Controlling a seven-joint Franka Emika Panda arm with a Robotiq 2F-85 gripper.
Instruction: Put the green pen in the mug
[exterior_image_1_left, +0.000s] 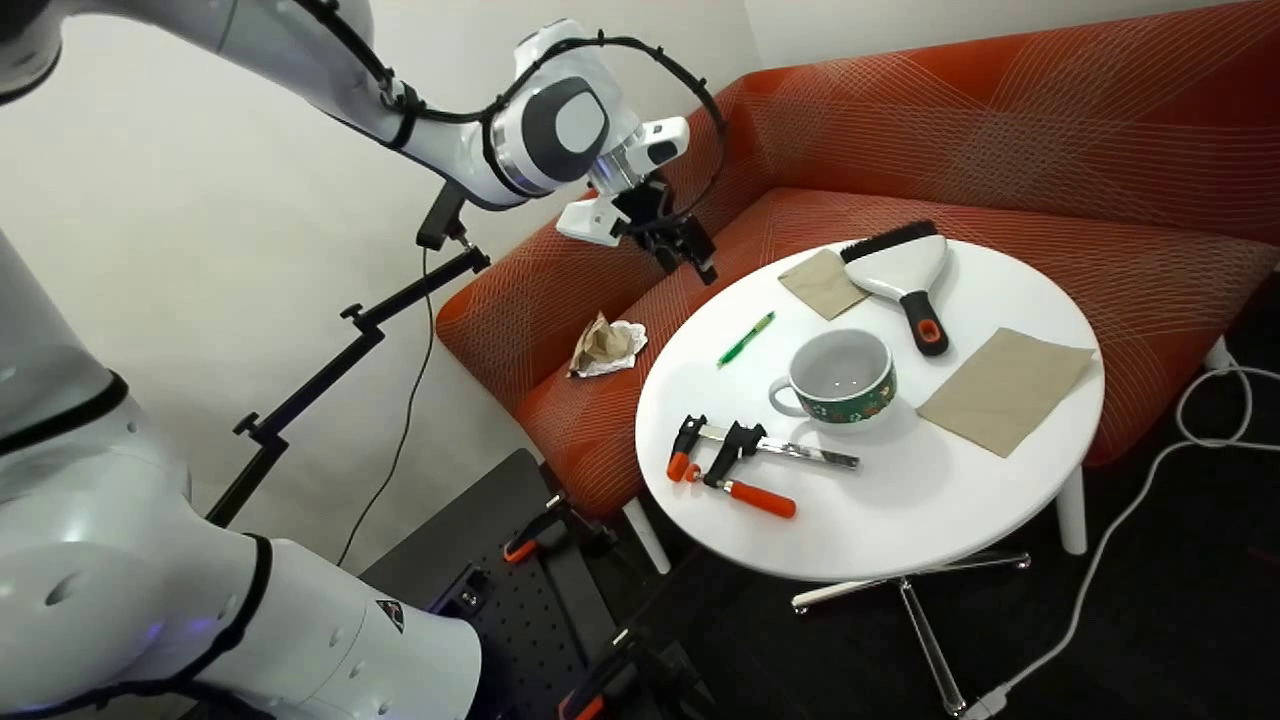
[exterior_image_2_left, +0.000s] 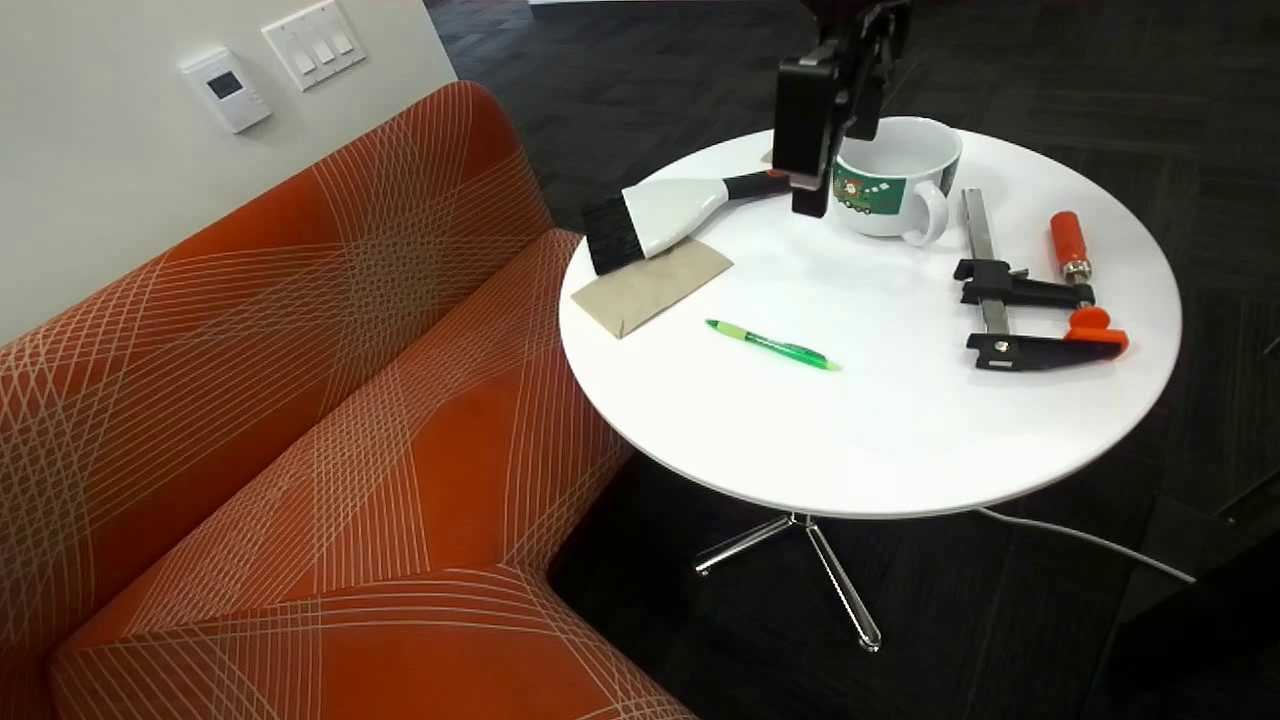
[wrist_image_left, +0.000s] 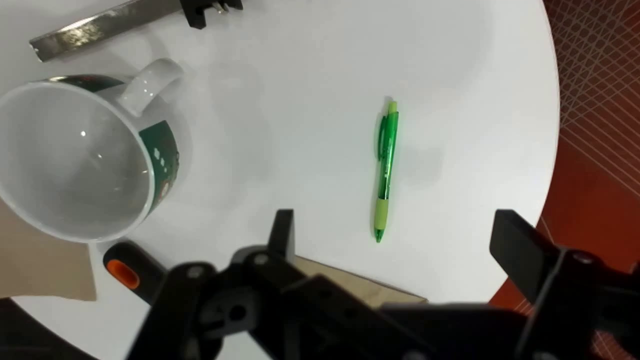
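Observation:
The green pen (exterior_image_1_left: 746, 339) lies flat on the round white table (exterior_image_1_left: 900, 530). It also shows in an exterior view (exterior_image_2_left: 772, 346) and the wrist view (wrist_image_left: 387, 160). The mug (exterior_image_1_left: 862, 406), white inside with a green patterned band, stands upright beside it, its opening up; it shows in an exterior view (exterior_image_2_left: 876, 197) and at the left of the wrist view (wrist_image_left: 161, 150). My gripper (exterior_image_1_left: 690, 266) is open and empty, raised above the table; it also shows in an exterior view (exterior_image_2_left: 838, 165). In the wrist view the fingertips (wrist_image_left: 393, 220) stand wide apart, the pen below and between them.
An orange-handled clamp (exterior_image_1_left: 738, 445) lies near the mug's handle. A white brush (exterior_image_1_left: 905, 270) with a black handle lies beyond the mug. Brown paper sheets (exterior_image_1_left: 1005, 390) lie on the table. An orange couch (exterior_image_1_left: 1000, 130) borders the table; crumpled paper (exterior_image_1_left: 606, 345) sits on it.

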